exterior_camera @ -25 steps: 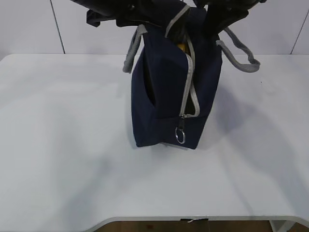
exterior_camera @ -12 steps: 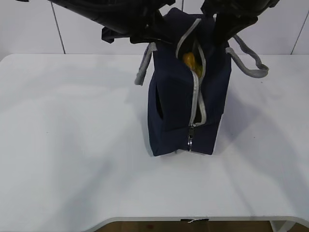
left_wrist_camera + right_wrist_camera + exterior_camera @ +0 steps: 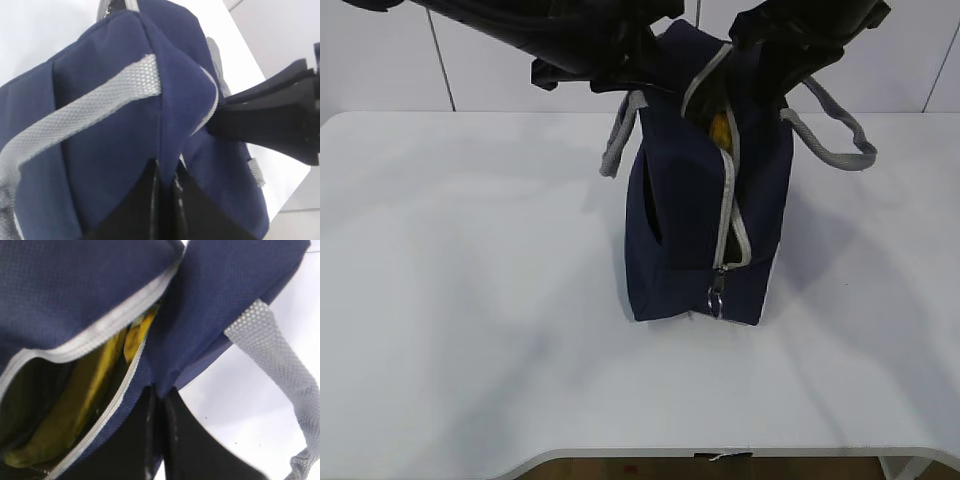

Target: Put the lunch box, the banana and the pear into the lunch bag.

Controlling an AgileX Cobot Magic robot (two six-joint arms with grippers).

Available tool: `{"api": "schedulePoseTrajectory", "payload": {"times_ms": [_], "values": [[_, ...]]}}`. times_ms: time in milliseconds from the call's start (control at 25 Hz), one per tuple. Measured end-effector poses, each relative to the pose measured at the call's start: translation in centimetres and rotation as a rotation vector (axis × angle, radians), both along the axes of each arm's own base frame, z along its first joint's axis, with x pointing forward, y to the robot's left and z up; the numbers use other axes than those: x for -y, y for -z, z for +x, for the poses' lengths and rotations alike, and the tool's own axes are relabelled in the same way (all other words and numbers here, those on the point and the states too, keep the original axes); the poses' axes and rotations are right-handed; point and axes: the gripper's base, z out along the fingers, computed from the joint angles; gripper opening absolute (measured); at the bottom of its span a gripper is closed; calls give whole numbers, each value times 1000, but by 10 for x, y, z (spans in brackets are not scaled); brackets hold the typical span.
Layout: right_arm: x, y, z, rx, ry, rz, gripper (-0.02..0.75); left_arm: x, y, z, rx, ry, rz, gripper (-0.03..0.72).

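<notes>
1. Exterior view: the lunch bag (image 3: 705, 200) stands upright near the middle of the white table (image 3: 470, 330), its grey zipper (image 3: 728, 215) running down the facing end to a ring pull (image 3: 716, 298) at the foot. Both black arms come in from above to the bag's top corners. A yellow fruit shows in the parted opening at the top; it looks like the banana (image 3: 719, 127). The pear and the lunch box are not to be seen, neither on the table nor clearly inside.
2. Left wrist view: the left gripper (image 3: 165, 182) is pinched closed on a fold of the bag's top edge, beside a grey strap handle (image 3: 75, 117). The other arm's black fingers reach the bag's far side.
3. Right wrist view: the right gripper (image 3: 157, 405) is clamped on the fabric lip just beside the zipper, with the banana lying inside the open mouth.
4. Judgement: packing looks finished or nearly so; the grippers seem to be steadying or shaping the bag. Next comes closing it or letting go, gently enough that the bag stays upright.
5. Surroundings: a plain white tabletop, with a pale panelled wall (image 3: 380, 60) behind the bag.
</notes>
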Motion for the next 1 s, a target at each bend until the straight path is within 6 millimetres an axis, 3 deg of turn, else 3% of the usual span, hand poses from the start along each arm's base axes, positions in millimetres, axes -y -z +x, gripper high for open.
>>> {"api": "schedulePoseTrajectory", "payload": {"times_ms": [280, 360, 560, 640, 800, 1000], "values": [[-1, 2, 1, -5, 0, 2, 60, 2, 11, 5, -17, -5, 13, 48], [-1, 2, 1, -7, -1, 4, 113, 3, 14, 6, -22, -5, 17, 90], [-1, 2, 1, -2, -2, 6, 351, 3, 16, 7, -24, -6, 19, 243], [-1, 2, 1, -3, -2, 8, 407, 3, 16, 7, -24, -6, 19, 304], [-1, -1, 1, 7, -1, 15, 440, 3, 13, 5, -22, -4, 16, 358], [1, -20, -8, 53, -1, 25, 442, -12, -12, 0, 17, -15, -8, 367]]}}
